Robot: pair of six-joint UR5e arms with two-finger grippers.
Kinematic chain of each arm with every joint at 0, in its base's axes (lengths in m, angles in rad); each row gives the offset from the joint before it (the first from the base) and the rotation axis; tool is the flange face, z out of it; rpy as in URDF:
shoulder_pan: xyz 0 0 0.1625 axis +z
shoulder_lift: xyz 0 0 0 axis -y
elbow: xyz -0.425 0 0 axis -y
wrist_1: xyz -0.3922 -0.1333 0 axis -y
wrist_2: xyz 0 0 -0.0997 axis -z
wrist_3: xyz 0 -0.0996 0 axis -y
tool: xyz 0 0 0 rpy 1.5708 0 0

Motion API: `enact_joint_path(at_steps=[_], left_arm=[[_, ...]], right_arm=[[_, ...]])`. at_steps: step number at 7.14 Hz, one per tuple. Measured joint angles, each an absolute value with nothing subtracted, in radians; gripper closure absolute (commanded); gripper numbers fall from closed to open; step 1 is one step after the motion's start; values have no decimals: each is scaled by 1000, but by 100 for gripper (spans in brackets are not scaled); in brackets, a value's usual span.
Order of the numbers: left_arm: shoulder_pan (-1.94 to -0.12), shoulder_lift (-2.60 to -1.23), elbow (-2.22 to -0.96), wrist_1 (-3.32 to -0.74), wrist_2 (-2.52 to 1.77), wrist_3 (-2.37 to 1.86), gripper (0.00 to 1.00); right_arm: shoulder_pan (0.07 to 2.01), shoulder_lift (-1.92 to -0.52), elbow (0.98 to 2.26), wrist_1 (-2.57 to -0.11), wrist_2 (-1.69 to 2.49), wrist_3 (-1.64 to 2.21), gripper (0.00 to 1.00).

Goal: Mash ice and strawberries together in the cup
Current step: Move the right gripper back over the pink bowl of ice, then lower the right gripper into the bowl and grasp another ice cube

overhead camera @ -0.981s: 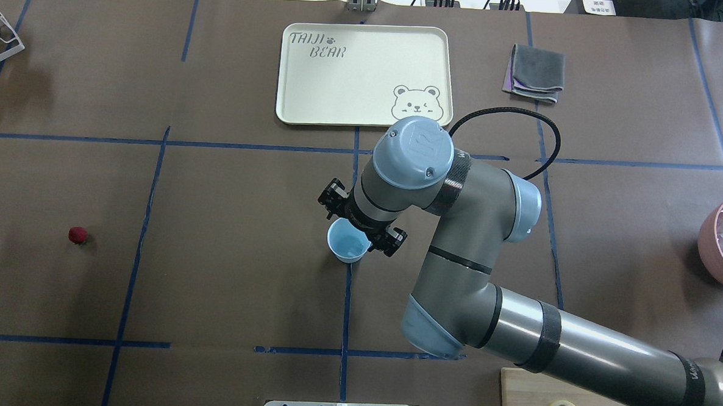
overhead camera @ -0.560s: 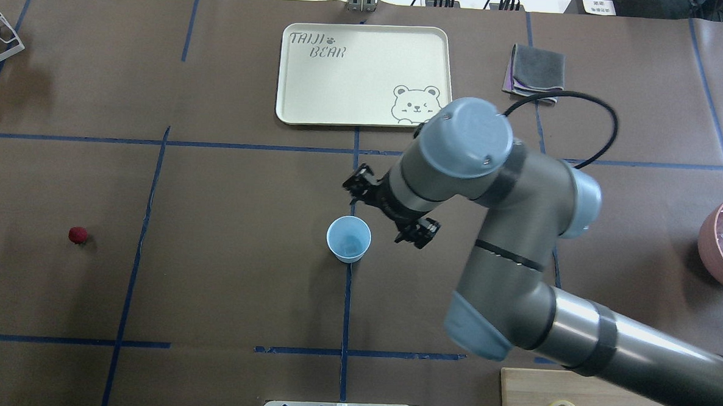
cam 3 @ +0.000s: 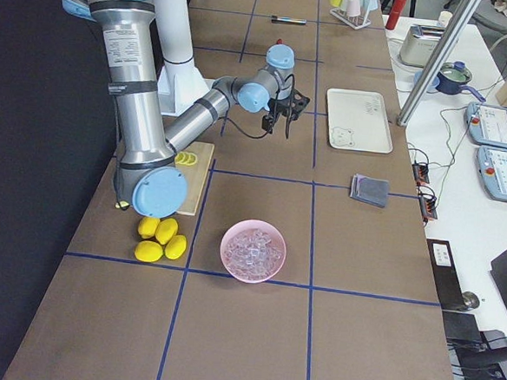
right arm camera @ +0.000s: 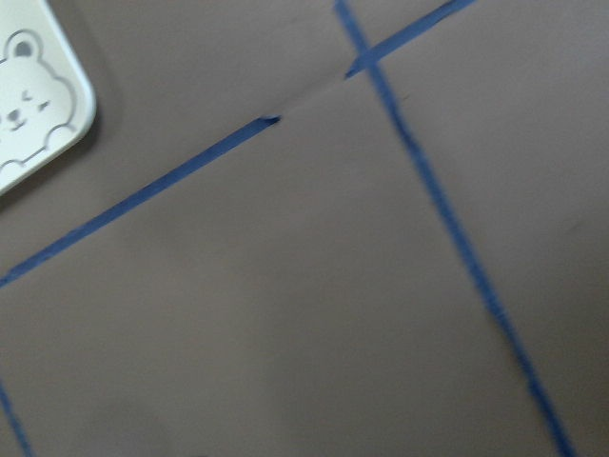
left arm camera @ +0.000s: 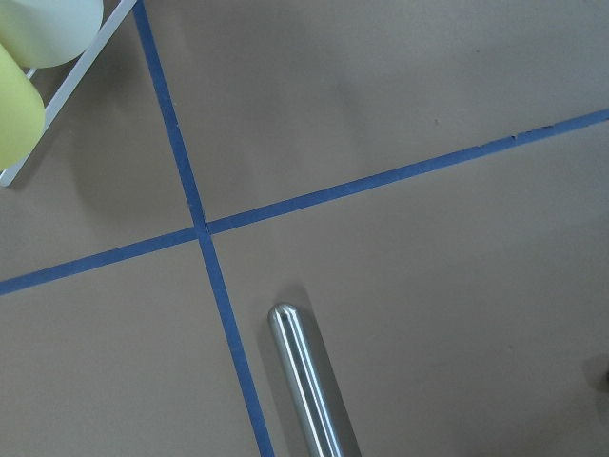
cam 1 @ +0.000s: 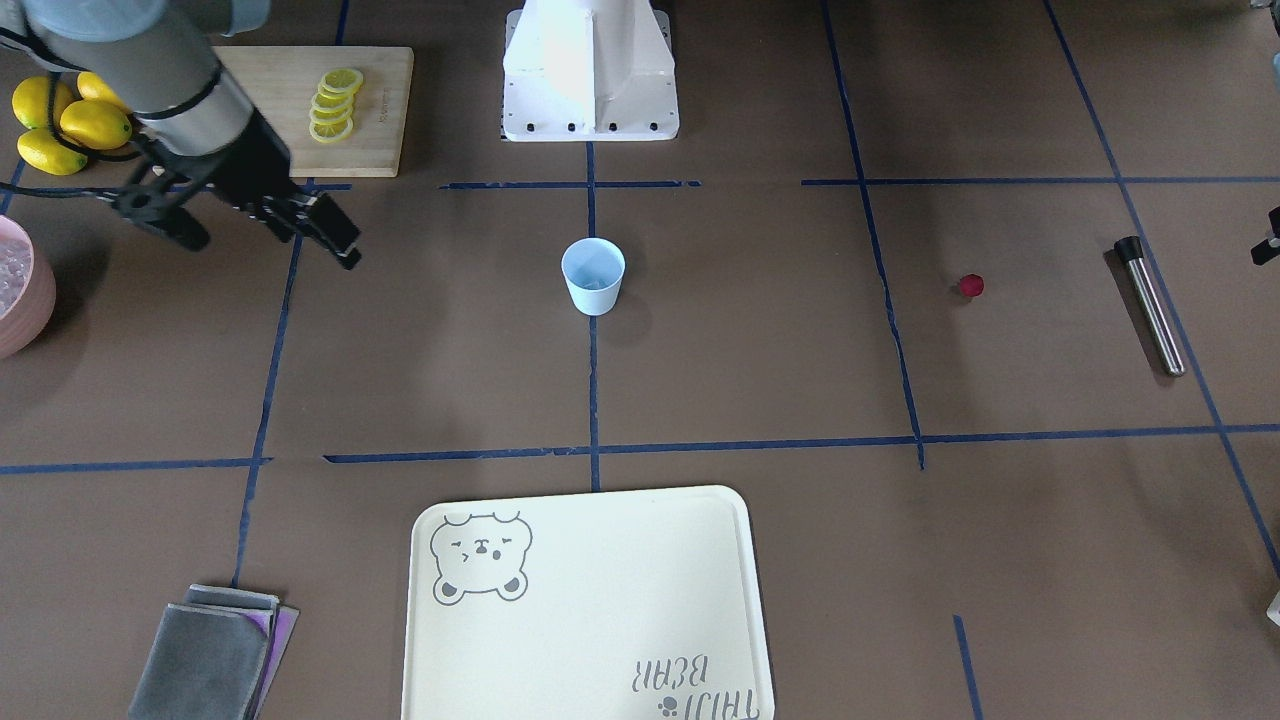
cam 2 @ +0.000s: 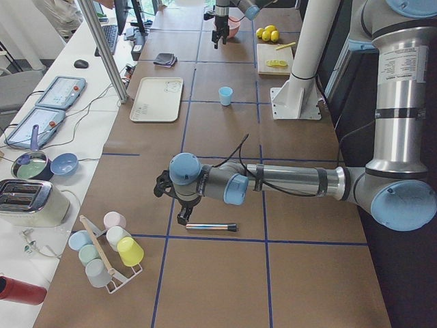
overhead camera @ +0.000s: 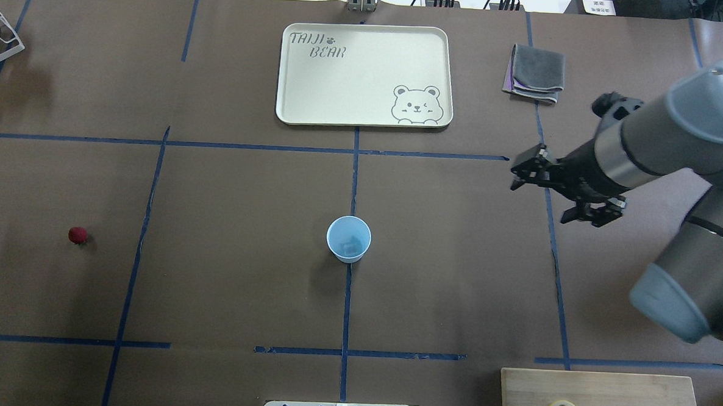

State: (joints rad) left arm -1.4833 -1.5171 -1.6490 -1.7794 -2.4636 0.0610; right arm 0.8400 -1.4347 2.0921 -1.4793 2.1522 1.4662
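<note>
We are holding the right gripper (overhead camera: 540,200) open and empty, well right of the pale-blue cup (overhead camera: 348,239) at table centre, seemingly containing ice (overhead camera: 351,246). The strawberry (overhead camera: 78,235) is lying well left; we are judging a gentle top-down pinch best. The left gripper (cam 2: 183,213) is open.

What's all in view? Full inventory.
cup: 1, pale blue, centre
ice: many, clear, in pink bowl, right end
strawberry: 1, dark red, left of cup
tray: 1, cream, beyond cup
cloth: 1, grey, right of tray
cutting board: 1, wood, near right
lemon slices: several, yellow, on board
lemons: 4, yellow, beside board
metal rod: 1, silver, far left
cup rack: 1, pastel cups, left end
right gripper: black, fingers open, empty, right of cup
left gripper: black, above rod, fingers open
</note>
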Motion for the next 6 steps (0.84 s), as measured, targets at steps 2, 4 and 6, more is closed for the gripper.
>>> enact_joint_path(at_steps=[2, 4, 6], left_arm=[[-1482, -1517, -1648, -1779, -2464, 61, 0], [-1481, -1516, -1648, -1778, -2464, 61, 0], [-1477, -1516, -1647, -1778, -2464, 60, 0]], right_arm=[[994, -1622, 2105, -1475, 2233, 1120, 2], [1160, -1760, 2059, -1474, 2269, 655, 3], [1259, -1811, 1974, -1469, 2270, 386, 1]])
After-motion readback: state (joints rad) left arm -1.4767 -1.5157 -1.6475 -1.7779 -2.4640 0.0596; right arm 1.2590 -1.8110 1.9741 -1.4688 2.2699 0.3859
